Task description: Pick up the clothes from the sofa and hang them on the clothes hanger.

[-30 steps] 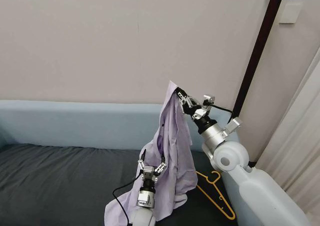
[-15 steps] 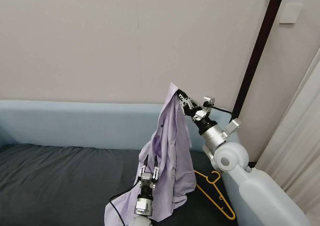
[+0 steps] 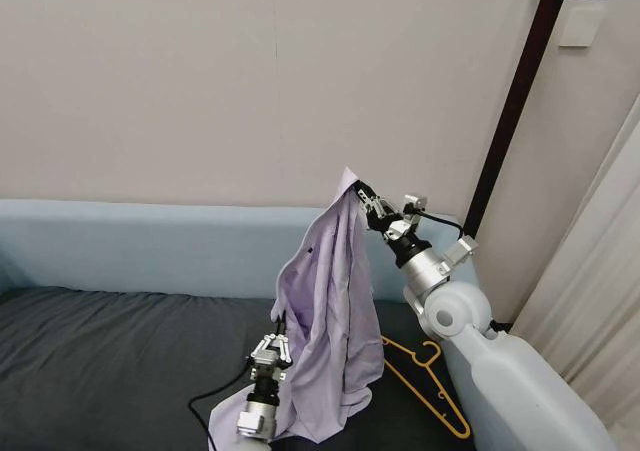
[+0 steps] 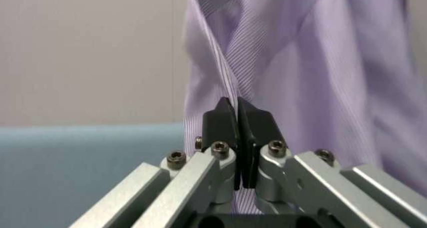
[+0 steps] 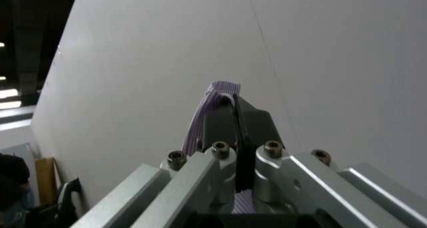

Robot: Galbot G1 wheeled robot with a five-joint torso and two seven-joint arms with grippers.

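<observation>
We find the right gripper (image 3: 358, 193) clamped on the lilac shirt (image 3: 335, 306) high above the sofa (image 3: 110, 361); the left gripper (image 3: 271, 345) pinches its edge lower.

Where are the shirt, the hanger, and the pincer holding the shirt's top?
Shirt (image 3: 335, 301): head view, middle of the hanging front panel.
Hanger (image 3: 425, 361): head view, neck just under the hook.
Right pincer (image 3: 358, 193): head view, tips clamped on the shirt's top.

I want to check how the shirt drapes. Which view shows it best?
The head view: most of the shirt hangs from the right claw, with the left claw pinching it lower down. The left wrist view shows a close-up fold in that claw; the right wrist view, just a pinched tip.
</observation>
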